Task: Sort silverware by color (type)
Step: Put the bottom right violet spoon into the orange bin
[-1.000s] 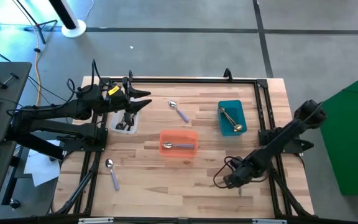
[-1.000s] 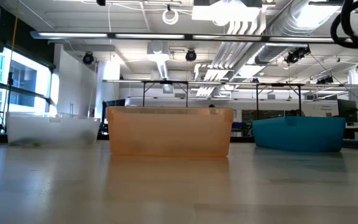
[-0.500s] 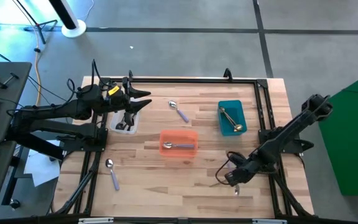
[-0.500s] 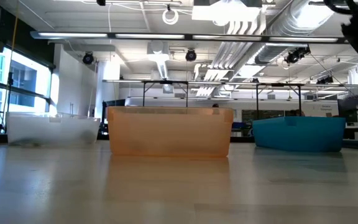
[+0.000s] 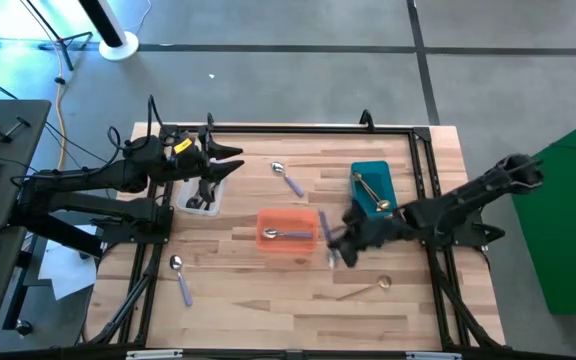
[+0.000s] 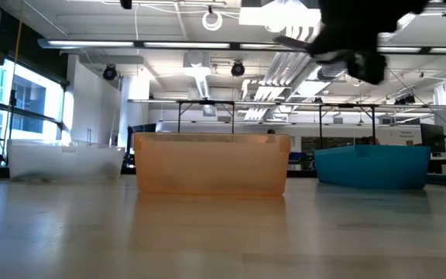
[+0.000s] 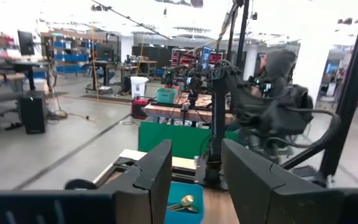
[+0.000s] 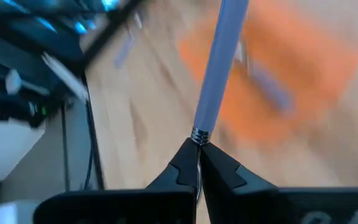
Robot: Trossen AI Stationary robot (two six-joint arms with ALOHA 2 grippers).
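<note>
The right gripper [image 5: 334, 243] hung just off the right edge of the orange bin [image 5: 287, 214], which sat near the middle of the table [image 5: 268, 290]. Its jaws were pressed together on a lavender-handled spoon [image 8: 219, 59]; in the right wrist view the pale handle ran straight out past the fingertips and pointed past the orange bin, and the pinch fell at the collar where handle meets metal. The bowl end was hidden behind the fingers, so I could only guess that it lay back toward the wrist.

The coming move turned on that line. The orange bin lay just left of the gripper, beside the spoon's long axis, and it already held another lavender-handled spoon [image 5: 290, 235] lying crosswise. The right arm was much the nearer one, so a short carry over the rim and a release looked like all that was needed.

A gold spoon [image 5: 366, 290] lay loose on the table toward the near right edge. The teal bin [image 5: 372, 171] toward the far right held gold pieces [image 5: 370, 191]. Two more lavender-handled spoons waited, one [image 5: 287, 179] between the bins toward the far edge, one [image 5: 181, 278] by the near left edge.

The left gripper [image 5: 230, 160] waited over the clear bin [image 5: 202, 206] at the far left corner, its fingers [image 7: 151, 174] spread and empty.
</note>
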